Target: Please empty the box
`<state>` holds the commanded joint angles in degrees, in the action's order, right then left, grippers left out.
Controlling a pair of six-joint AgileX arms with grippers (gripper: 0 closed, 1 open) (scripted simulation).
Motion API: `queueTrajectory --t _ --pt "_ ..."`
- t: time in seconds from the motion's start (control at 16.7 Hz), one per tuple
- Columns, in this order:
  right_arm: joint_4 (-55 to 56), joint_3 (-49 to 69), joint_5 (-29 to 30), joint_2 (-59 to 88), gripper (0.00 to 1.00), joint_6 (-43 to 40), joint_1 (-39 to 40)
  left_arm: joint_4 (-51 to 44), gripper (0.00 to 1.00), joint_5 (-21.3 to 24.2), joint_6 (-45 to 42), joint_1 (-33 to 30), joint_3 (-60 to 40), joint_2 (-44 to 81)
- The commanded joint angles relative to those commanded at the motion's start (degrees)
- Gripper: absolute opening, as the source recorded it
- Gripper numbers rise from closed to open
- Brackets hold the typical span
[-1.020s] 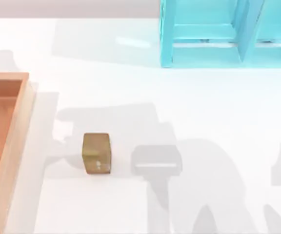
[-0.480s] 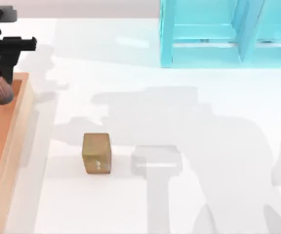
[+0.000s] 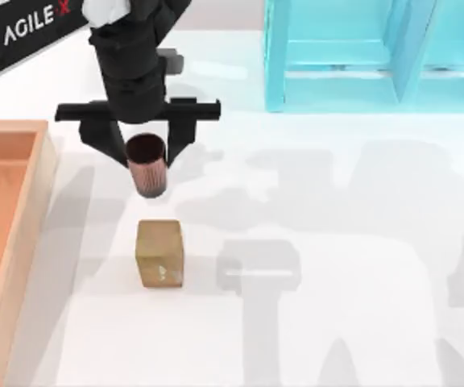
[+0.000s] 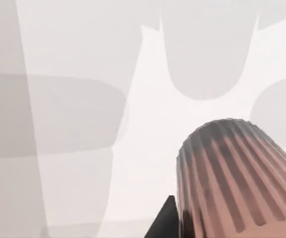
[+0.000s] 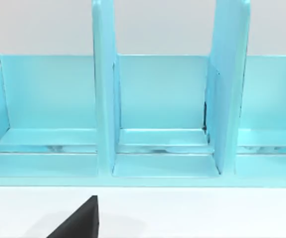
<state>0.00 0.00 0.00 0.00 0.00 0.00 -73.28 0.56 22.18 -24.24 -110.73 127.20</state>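
The left gripper (image 3: 146, 153) is clamped on a ribbed brown cup (image 3: 147, 169) and holds it above the white counter (image 3: 337, 242), clear of the box (image 3: 22, 242). The box lies at the counter's left edge, its tan rim wall well to the left of the cup. A small tan-brown block (image 3: 159, 254) stands on the counter just in front of the cup. The left wrist view shows the cup's ribbed side (image 4: 232, 183) over bare counter. The cyan shelf unit (image 3: 377, 56) stands at the far right of the counter.

Step in hand, as judged: transfer of the cup from the box to a resting place on the counter.

Procedure for a clean placement:
- Select a landing spot apart from the block; a descent straight down appears to bring the cup close to its far face, so offset toward open counter first
- Keep the cup upright during the descent; a tilted base may cause it to tip on release
- Lower until the base seats on the counter before parting the fingers
- Withdraw straight upward so that the fingers do not drag the ribbed wall

The right arm is parked facing the shelf unit; whether the right gripper (image 5: 78, 220) is apart or together cannot be told
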Motion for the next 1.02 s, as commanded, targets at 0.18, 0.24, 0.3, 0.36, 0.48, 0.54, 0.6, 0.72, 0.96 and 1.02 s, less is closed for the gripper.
queueTrajectory --t 0.18,0.24,0.3,0.36,0.48,0.54,0.6,0.72,0.96,1.02 --pt "0.0 0.0 0.0 0.0 1.0 0.0 0.0 0.0 0.0 -0.1 0.1 -0.1 0.0 0.1" --pt "0.0 0.0 0.0 0.0 1.0 0.0 0.0 -0.1 0.0 0.1 -0.1 0.1 0.1 0.1" --pt "0.0 0.0 0.0 0.0 1.0 0.0 0.0 0.1 0.0 0.1 -0.1 0.1 0.3 0.1" --pt "0.0 0.0 0.0 0.0 1.0 0.0 0.0 0.8 0.0 0.1 -0.1 0.1 1.0 0.1" --pt "0.0 0.0 0.0 0.0 1.0 0.0 0.0 3.4 0.0 0.1 0.0 0.1 3.1 0.4" --pt "0.0 0.0 0.0 0.0 1.0 0.0 0.0 5.0 0.0 0.1 0.0 0.1 4.4 0.5" --pt "0.0 0.0 0.0 0.0 1.0 0.0 0.0 6.6 0.0 0.1 0.0 0.0 5.7 0.8" --pt "0.0 0.0 0.0 0.0 1.0 0.0 0.0 8.9 0.0 0.0 0.0 -0.1 7.7 1.2" --pt "0.0 0.0 0.0 0.0 1.0 0.0 0.0 9.5 0.0 0.0 0.0 -0.1 8.2 1.3" --pt "0.0 0.0 0.0 0.0 1.0 0.0 0.0 9.5 0.08 0.0 0.0 -0.1 8.2 1.3"
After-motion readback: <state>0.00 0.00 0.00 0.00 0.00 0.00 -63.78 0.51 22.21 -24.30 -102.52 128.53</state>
